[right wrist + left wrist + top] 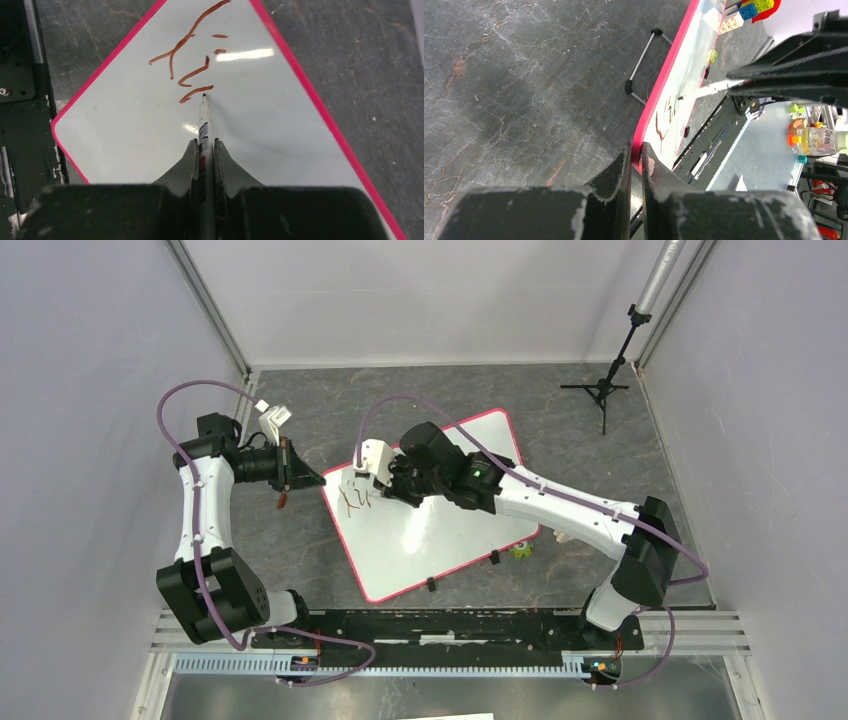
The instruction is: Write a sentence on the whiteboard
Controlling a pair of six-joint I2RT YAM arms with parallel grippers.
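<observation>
The right arm (560, 502) hides part of the whiteboard (440, 540); the sentence (353, 502) seems too small to read.

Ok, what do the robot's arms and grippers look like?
The left arm and right arm have white links, black joints and lilac cables. A green light glows on the right wrist. The left gripper and right gripper are scuffed, black and tapering.

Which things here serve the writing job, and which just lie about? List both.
Job: whiteboard, marker, written strokes, right tool gripping the marker, left tool clamping the whiteboard's edge.
Lying about: black tripod stand, small green object.
</observation>
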